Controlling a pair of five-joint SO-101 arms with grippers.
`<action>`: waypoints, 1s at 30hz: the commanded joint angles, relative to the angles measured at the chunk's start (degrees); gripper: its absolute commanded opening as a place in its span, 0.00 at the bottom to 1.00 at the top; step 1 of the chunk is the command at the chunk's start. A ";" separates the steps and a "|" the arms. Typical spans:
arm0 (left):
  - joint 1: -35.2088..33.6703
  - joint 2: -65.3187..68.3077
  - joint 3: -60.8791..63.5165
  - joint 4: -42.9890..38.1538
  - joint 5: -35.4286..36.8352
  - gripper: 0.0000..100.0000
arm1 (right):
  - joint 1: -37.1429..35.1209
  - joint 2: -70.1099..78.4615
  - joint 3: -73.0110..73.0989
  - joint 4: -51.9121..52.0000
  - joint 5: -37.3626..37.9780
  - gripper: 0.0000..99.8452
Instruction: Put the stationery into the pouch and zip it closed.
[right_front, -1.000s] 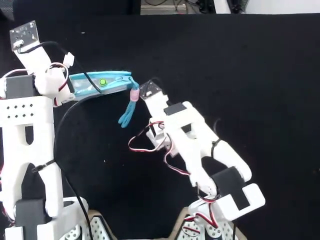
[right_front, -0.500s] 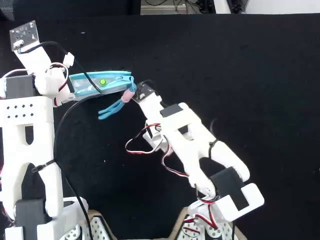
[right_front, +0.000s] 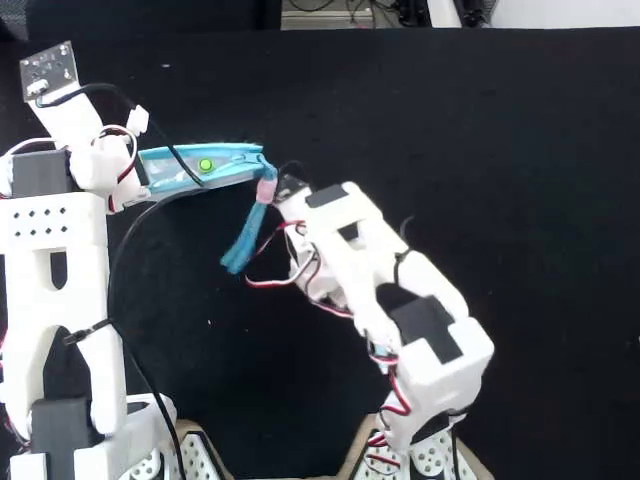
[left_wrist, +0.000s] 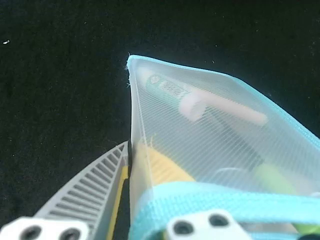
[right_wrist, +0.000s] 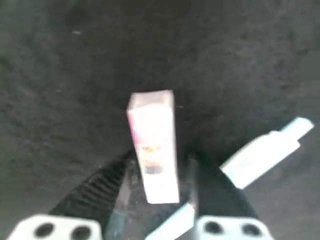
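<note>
The clear mesh pouch (right_front: 200, 166) with a turquoise zip edge is held up off the table at the left, and my left gripper (right_front: 140, 178) is shut on its end. In the left wrist view the pouch (left_wrist: 200, 140) holds a white pen (left_wrist: 200, 102), a yellow item (left_wrist: 160, 170) and a green item (left_wrist: 275, 180). My right gripper (right_front: 277, 188) is closing on a small white and pink box. A blue tassel (right_front: 240, 245) hangs at the pouch's other end. The right wrist view has the box (right_wrist: 152, 145) between the fingers.
The black tablecloth (right_front: 480, 150) spreads wide and bare to the right and behind. The left arm's white body (right_front: 55, 260) stands along the left edge. Red and white cables (right_front: 290, 280) loop beside the right arm.
The right arm has swung its elbow leftward while closing its gripper. The blue tassel swung out to the left, then back to hang down. The pouch and left arm stayed put.
</note>
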 joint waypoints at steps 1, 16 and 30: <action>-2.15 0.35 0.22 -0.79 -0.62 0.03 | -1.05 1.01 -1.01 1.58 -1.67 0.02; -2.07 0.35 0.22 -0.97 -0.62 0.03 | 0.18 -23.08 24.13 0.35 8.00 0.23; -2.24 0.35 0.22 -0.79 -0.62 0.03 | -7.12 -13.76 15.87 -5.45 4.13 0.20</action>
